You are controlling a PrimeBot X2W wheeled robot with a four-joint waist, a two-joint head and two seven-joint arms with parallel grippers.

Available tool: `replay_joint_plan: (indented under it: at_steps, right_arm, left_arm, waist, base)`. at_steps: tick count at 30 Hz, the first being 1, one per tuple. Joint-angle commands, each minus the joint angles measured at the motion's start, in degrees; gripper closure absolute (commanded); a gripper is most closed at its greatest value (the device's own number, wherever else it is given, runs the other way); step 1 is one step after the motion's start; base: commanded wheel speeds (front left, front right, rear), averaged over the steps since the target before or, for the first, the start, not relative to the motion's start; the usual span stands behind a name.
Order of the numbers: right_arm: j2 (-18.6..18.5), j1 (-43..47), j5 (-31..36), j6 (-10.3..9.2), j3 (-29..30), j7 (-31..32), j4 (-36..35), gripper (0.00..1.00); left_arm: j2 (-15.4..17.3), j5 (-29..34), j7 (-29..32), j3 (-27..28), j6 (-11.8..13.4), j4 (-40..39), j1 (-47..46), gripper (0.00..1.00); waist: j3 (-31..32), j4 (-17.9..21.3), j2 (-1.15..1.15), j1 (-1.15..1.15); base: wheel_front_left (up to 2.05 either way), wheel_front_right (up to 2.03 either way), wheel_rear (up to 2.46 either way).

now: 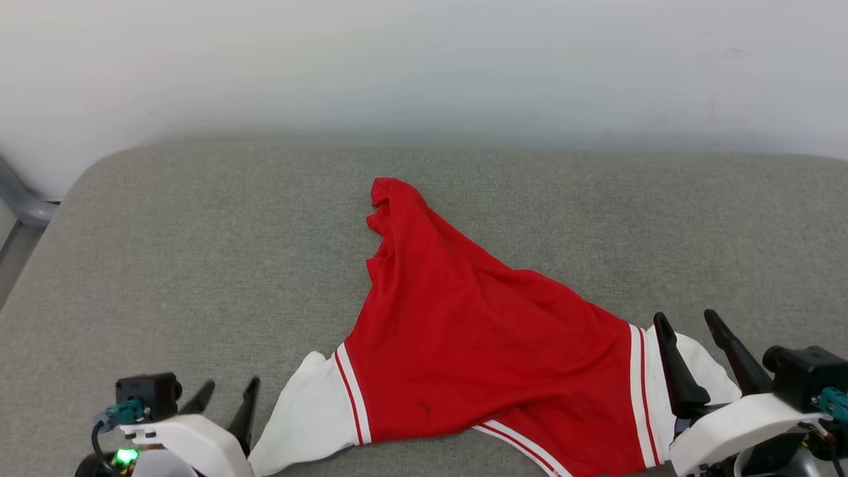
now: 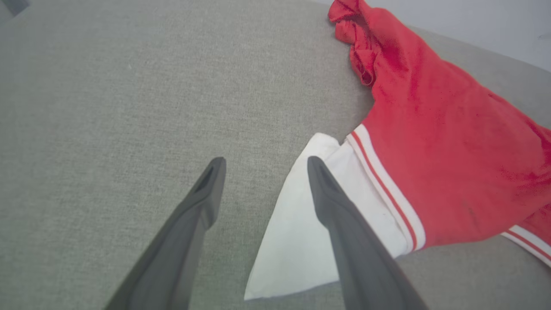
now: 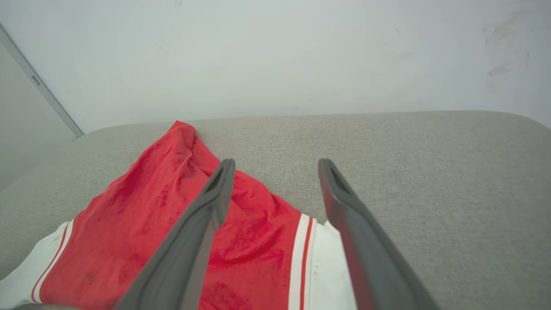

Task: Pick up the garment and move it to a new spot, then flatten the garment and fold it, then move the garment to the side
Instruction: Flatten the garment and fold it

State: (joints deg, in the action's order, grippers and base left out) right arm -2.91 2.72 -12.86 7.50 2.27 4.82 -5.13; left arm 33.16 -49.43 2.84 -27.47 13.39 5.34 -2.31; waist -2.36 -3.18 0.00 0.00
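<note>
- At the near left of the head view: left gripper on a pale wrist, set low over the grey worktop and pointing away from the robot.
- Fingers spread wide and pinching nothing; in the left wrist view, one over bare worktop and the other across the edge of a white sleeve.
- In the middle: the garment, lying rumpled on the worktop. Red body narrowing to a bunched tip toward the far wall, with a white sleeve at each near end past red-and-white stripe trim.
- At the near right: right gripper on a pale wrist, angled up and leaning to the left.
- Fingers spread wide with nothing pinched between them, poised over the right sleeve and its stripe trim.
</note>
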Motion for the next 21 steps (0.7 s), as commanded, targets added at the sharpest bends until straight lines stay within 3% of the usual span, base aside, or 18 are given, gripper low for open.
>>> replay_joint_plan:
  at_steps: [1,7,11,21]
  right_arm:
    - [0.05,0.55,0.1,-0.02,0.12,0.07,-0.38,0.0]
    - [0.05,1.1,0.66,-0.02,1.57,0.99,-1.0,0.0]
    - [0.05,0.95,1.76,-0.02,4.23,2.58,-0.78,0.0]
    - [0.04,-0.6,3.33,-0.02,15.43,23.72,5.9,0.0]
  left_arm:
    - [-0.49,0.88,-1.89,0.51,0.22,-0.5,-1.13,0.0]
    - [-2.08,5.93,-12.76,1.6,0.14,-2.16,-3.25,0.0]
    - [-3.34,9.09,-16.57,2.04,-0.17,-3.19,-4.93,0.0]
    - [-6.14,13.04,-17.97,4.09,-0.85,-6.34,-7.03,0.0]
  waist:
    - [0.4,0.05,0.0,0.0]
    - [0.53,0.35,0.0,0.0]
    - [-0.33,0.47,0.0,0.0]
    - [-4.17,-0.1,0.0,0.0]
  base:
    - [0.0,0.0,0.0]
    - [0.0,0.0,0.0]
    - [0.0,0.0,0.0]
    - [0.0,0.0,0.0]
